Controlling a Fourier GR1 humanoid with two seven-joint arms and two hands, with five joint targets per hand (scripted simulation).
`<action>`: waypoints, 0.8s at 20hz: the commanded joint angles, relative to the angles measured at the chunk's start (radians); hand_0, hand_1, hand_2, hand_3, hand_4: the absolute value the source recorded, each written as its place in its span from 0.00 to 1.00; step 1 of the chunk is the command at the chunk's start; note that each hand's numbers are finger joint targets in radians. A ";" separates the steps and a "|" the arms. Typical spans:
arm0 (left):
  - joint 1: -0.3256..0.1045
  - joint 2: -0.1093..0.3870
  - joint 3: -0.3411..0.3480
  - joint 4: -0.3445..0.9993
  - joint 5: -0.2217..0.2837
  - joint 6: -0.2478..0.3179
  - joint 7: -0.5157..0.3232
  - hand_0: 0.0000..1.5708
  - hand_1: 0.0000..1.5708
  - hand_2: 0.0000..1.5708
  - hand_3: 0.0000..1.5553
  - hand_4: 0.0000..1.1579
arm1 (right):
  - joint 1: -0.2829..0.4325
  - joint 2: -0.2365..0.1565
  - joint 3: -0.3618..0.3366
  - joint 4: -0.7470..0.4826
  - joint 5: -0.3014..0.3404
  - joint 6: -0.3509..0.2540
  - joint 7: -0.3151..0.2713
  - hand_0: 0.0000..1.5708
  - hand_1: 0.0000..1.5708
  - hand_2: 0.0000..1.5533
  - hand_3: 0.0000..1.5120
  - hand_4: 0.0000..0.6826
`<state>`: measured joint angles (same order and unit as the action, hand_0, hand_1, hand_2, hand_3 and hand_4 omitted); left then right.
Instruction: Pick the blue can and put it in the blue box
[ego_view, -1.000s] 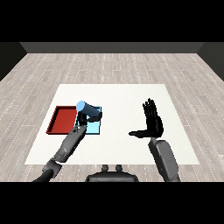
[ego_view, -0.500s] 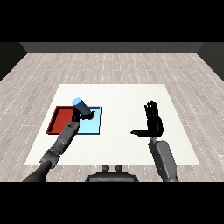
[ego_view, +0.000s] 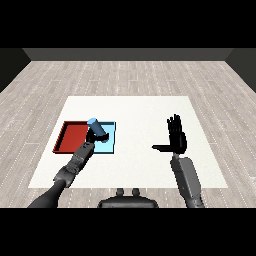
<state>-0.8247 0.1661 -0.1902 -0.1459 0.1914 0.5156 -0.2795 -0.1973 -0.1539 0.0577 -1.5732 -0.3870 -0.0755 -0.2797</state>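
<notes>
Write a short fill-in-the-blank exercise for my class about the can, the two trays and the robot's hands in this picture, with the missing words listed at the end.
1. The blue can is held by the robot's ____ hand.
2. The red tray lies to the ____ of the light blue tray in the view.
3. The right hand holds ____.
4. Both trays lie on a ____ table.

Missing words: left; left; nothing; white
</notes>
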 joint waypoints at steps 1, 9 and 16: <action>0.051 -0.011 0.060 0.058 0.042 -0.021 -0.036 0.55 0.55 0.60 0.63 0.70 | 0.013 -0.018 -0.050 0.052 -0.041 0.060 -0.043 0.00 0.00 0.00 0.00 0.00; -0.066 0.000 -0.007 0.129 -0.052 0.061 0.134 0.00 0.00 0.00 0.00 0.00 | -0.001 0.010 -0.005 -0.033 -0.015 0.032 0.012 0.00 0.00 0.00 0.00 0.00; -0.032 0.004 0.095 0.041 0.032 0.156 -0.016 0.00 0.00 0.00 0.00 0.00 | 0.031 0.008 -0.009 -0.112 -0.002 0.006 0.042 0.00 0.00 0.00 0.00 0.00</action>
<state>-0.8602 0.1771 -0.1369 -0.0685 0.1916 0.6093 -0.2433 -0.1799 -0.1583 0.0317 -1.6099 -0.3992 -0.0349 -0.2778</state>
